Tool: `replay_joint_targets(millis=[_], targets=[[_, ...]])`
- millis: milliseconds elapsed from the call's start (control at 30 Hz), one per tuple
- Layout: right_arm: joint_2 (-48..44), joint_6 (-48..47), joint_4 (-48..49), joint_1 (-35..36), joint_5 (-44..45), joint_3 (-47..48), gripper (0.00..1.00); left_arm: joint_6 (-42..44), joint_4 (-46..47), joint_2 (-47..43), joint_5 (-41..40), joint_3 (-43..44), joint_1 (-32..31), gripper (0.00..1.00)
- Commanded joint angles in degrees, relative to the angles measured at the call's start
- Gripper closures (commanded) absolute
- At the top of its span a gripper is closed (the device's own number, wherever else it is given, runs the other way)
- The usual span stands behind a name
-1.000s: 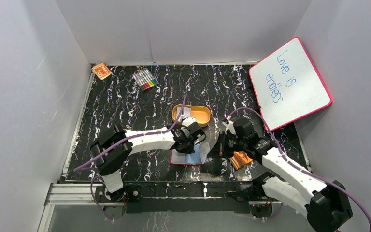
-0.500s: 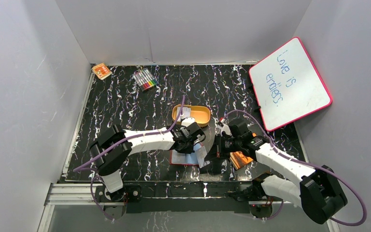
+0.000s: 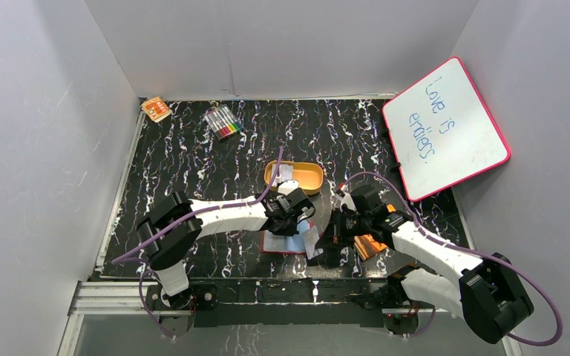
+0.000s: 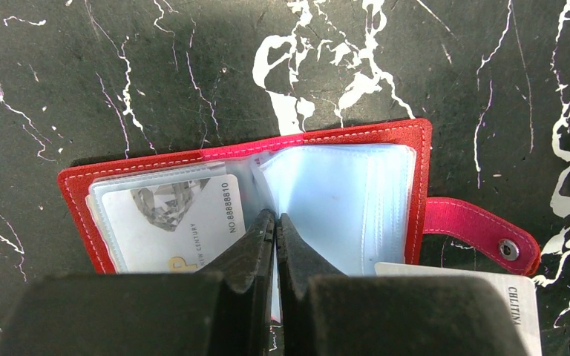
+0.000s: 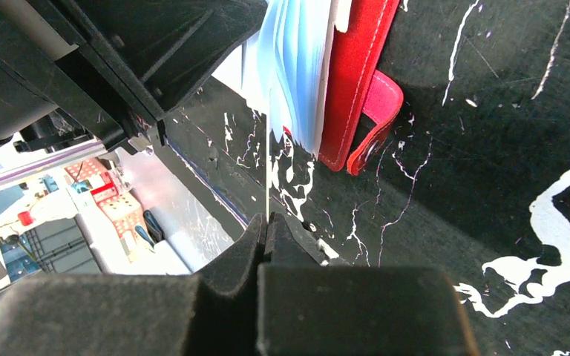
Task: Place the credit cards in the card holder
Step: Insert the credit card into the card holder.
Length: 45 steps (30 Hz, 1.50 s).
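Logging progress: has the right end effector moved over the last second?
Yes: the right end effector shifted slightly with its credit card, beside the card holder.

The left arm [image 3: 223, 215] stretches from its base toward the middle of the tabletop, forearm nearly level. The left end effector [image 4: 275, 219] points down, fingers pressed together. The right arm [image 3: 434, 256] bends inward. The right end effector [image 5: 266, 221] sits close beside the left one, its fingers pinched on the edge of a thin credit card [image 5: 268, 174].
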Motion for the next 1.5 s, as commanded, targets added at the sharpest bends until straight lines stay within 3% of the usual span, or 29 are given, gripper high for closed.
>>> replay_joint_targets(millis=[0,500,767,900,1467], targets=[[0.3,0.4,3.0,0.2,-1.3,0.0,1.0,-0.1,-4.0,-1.5,-1.1,-1.9,-0.4,1.0],[6.4,-0.1,8.1,0.3,-6.0,0.1,1.0,0.0,-4.5,-2.0,-1.3,-1.0,-0.3,1.0],[9.8,-0.7,10.6,1.2,-6.4,1.1,1.0,1.8,-6.9,-3.4,-1.9,1.8,-0.3,0.68],[12.1,-0.2,13.7,1.7,-6.7,0.3,1.0,2.4,-7.7,-4.4,-2.2,2.7,-0.4,0.61],[15.5,1.7,18.4,5.4,-6.0,2.5,1.0,2.3,-11.2,-10.2,-3.0,5.9,-0.3,0.49]])
